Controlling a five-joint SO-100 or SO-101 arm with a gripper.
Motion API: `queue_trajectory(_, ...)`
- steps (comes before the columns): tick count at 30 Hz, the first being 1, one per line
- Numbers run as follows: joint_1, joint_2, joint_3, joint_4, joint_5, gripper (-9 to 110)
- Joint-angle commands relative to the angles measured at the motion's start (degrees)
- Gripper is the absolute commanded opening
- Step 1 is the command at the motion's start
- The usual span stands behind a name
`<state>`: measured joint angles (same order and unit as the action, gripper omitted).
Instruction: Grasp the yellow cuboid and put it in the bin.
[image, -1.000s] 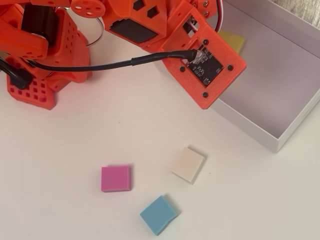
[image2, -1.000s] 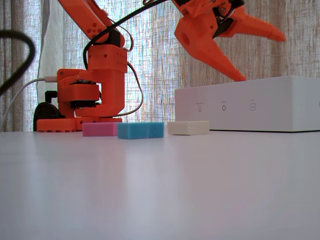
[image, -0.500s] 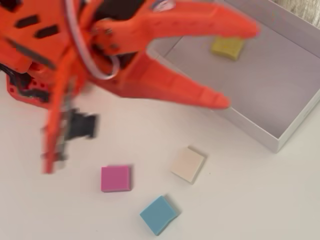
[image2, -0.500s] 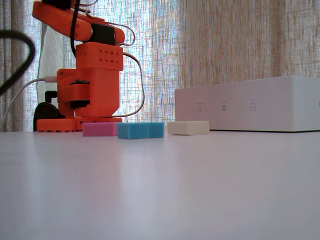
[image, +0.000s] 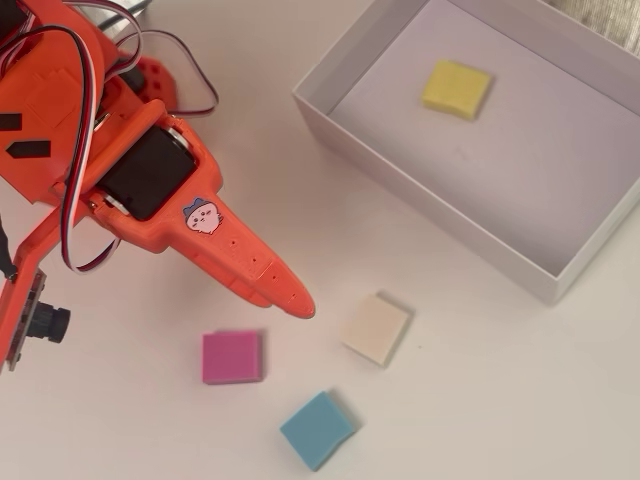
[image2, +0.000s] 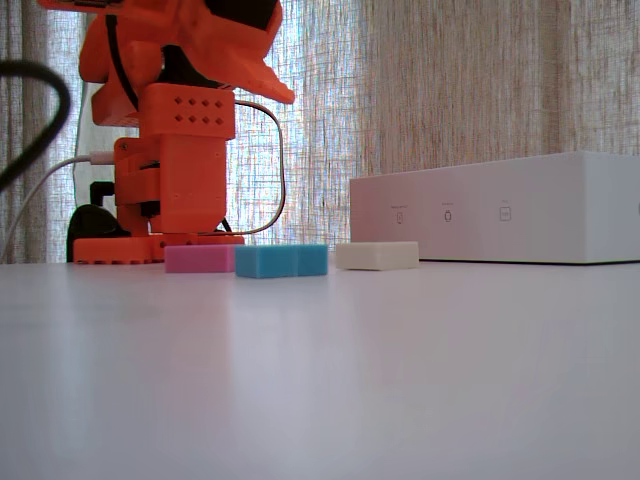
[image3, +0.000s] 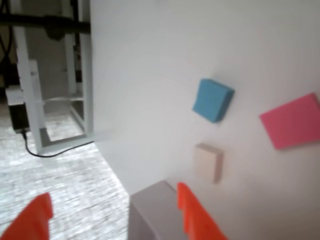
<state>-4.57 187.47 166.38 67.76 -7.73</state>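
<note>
Since the yellow cuboid (image: 456, 88) already lies flat on the floor of the bin (image: 420, 190), near its far end in the overhead view, I think my job is as good as done. Nothing looks left to do but get out of the way. My jaws (image3: 112, 217) are spread apart in the wrist view and hold nothing. They hang above the white surface (image: 480, 380), away from the bin. The yellow block is small, flat and square, and it looks soft and dull, like foam. Three other blocks sit out on the surface: a pink block (image: 232, 357), a blue block (image: 317, 429) and a cream block (image: 376, 328).
</note>
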Motion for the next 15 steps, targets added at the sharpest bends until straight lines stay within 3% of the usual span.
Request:
queue_trajectory(1, 0.1, 2.0, 1.1, 3.8, 0.7, 32)
queue_trajectory(5, 0.1, 2.0, 2.6, 5.9, 0.4, 32)
queue_trajectory(6, 0.1, 2.1, 2.8, 6.2, 0.2, 29)
queue_trajectory(8, -0.2, 2.1, 2.8, 6.2, -0.3, 9)
queue_trajectory(15, -0.8, 2.1, 2.8, 6.2, -0.9, -7)
